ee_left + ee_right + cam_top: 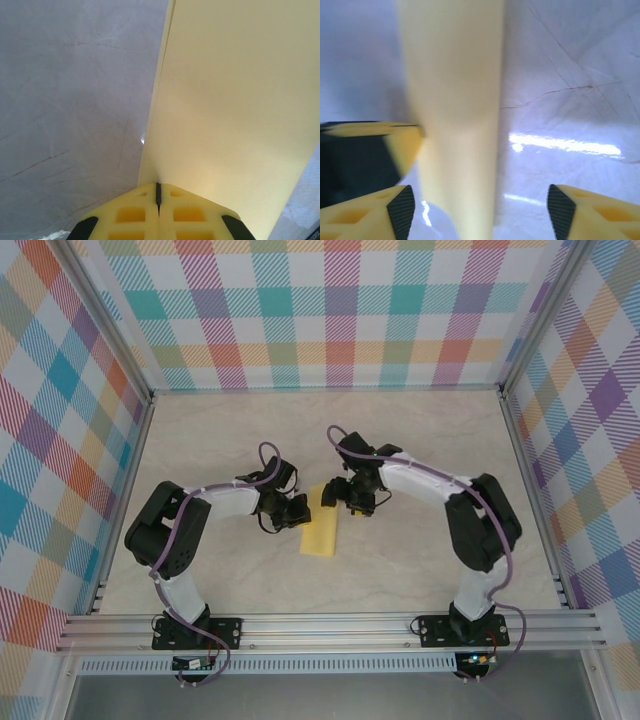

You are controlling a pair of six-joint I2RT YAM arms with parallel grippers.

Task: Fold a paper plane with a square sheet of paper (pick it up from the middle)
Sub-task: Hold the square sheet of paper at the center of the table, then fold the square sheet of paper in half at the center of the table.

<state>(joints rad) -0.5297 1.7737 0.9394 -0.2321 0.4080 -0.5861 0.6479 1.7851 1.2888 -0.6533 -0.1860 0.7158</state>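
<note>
Folded yellow paper (pixel 321 527) flat at centre of table (pixel 420 440), long axis approx 12-to-6, L gripper (pixel 298 510) at its 9 o'clock, jaws clamped on paper's edge, R gripper (pixel 346 497) at its 1 o'clock, jaws apart, straddling top end.

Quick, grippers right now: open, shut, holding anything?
Left gripper: closed, jaws pinching the paper.
Right gripper: open, paper between its jaws, not gripped.
</note>
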